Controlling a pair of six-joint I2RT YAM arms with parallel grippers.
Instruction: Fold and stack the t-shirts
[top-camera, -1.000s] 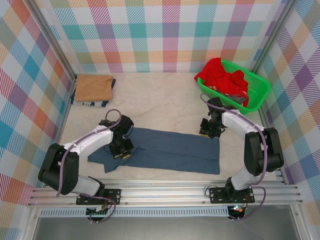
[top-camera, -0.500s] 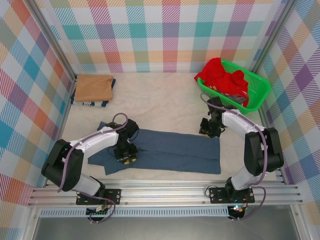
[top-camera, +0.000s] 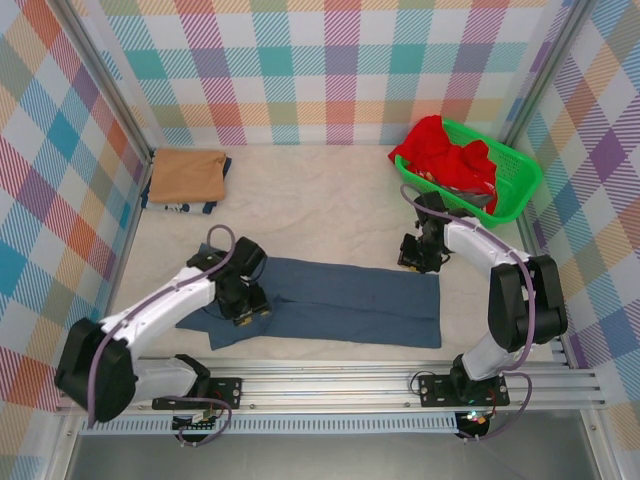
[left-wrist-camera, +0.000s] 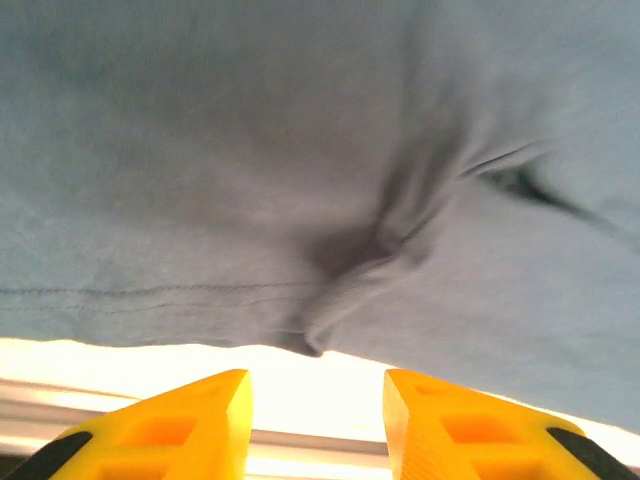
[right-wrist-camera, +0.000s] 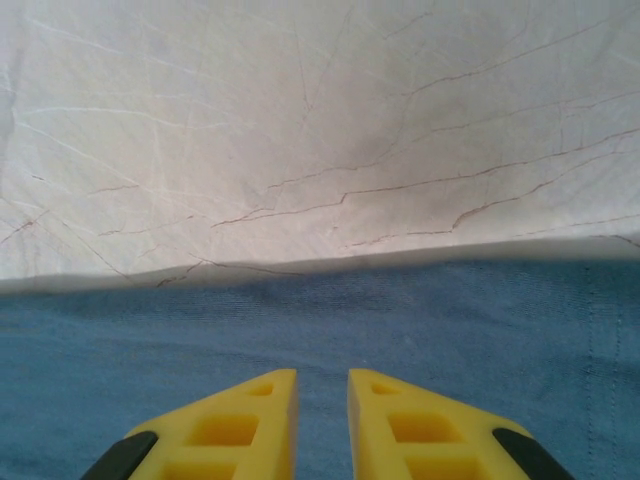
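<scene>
White-sheeted table (top-camera: 320, 200), bare through the middle and back. Slate-blue trousers (top-camera: 350, 305) flat along the near edge. Green basket (top-camera: 520, 185) in the far right corner with the red shirt (top-camera: 445, 155) spilling over its rim. Folded tan shirt (top-camera: 187, 175) at the far left wall. Left gripper (top-camera: 248, 312) over the blue trousers' left end, fingers apart, holding nothing. Right gripper (top-camera: 418, 262) at their far right corner, fingers close together; grip cannot be told.
</scene>
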